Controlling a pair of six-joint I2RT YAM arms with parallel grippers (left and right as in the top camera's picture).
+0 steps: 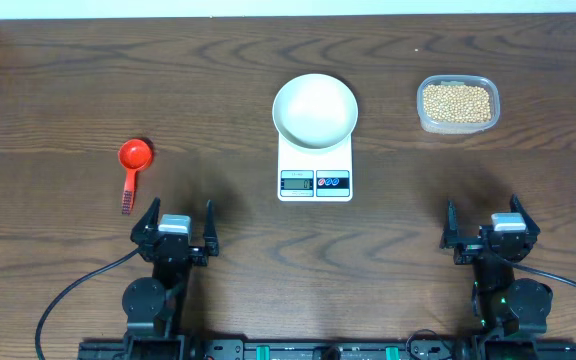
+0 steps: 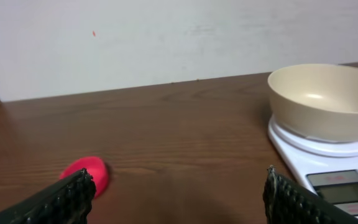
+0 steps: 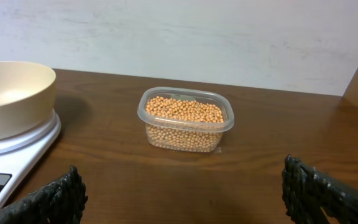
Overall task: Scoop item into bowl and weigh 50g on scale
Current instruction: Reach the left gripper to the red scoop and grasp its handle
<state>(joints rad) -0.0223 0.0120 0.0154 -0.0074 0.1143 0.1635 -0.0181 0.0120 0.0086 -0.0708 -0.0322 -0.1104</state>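
found the left gripper [image 1: 180, 210] raised at the near edge of the table [image 1: 68, 80], spread wide and gripping nothing. found the right gripper [image 1: 483, 212] the same way, well off to the left one's right: jaws wide, nothing between them.

spotted a red scoop [image 1: 134, 156] just ahead of the left gripper and a little to its left, lying flat on the wood, cup end away, handle pointing back toward the gripper, touching nothing else. had plain wood between it and the gripper. caught only part of its cup in the left wrist view.

placed the scale [image 1: 314, 160] farther ahead, to the right of the left gripper and well to the left of the right one, roughly midway between them. noted its display [image 1: 297, 181] and buttons [image 1: 332, 181] on the edge facing the grippers; could not read the display.

found the bowl [image 1: 314, 110] sitting upright on the far part of the scale, overhanging its far edge, its inside bare.

found the beans [image 1: 458, 102] about as far out, ahead of the right gripper and slightly to its left, filling an open-topped clear plastic container [image 1: 421, 112] standing on the wood, apart from the scale. saw scale and bowl standing between scoop and container.

saw a pale wall [image 2: 166, 37] beyond the far table edge.
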